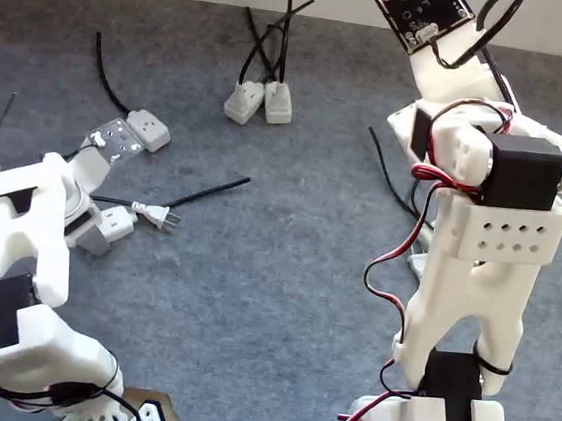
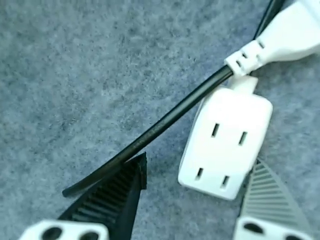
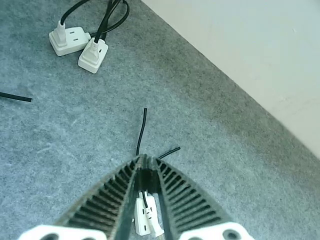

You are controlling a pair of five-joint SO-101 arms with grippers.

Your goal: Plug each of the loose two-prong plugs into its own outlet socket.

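Looking from overhead, the left arm is covering part of the socket block beside it, and the right arm is standing over something, letting just a sliver of white peek out. Down at the left wrist, the white plug is running off the picture's corner and a grey finger is beside the right edge of the block. Between the ribbed fingers of the right gripper, tips meeting, a white socket piece is showing only as a narrow strip, and I'm failing to tell whether it is gripped or lying beneath.
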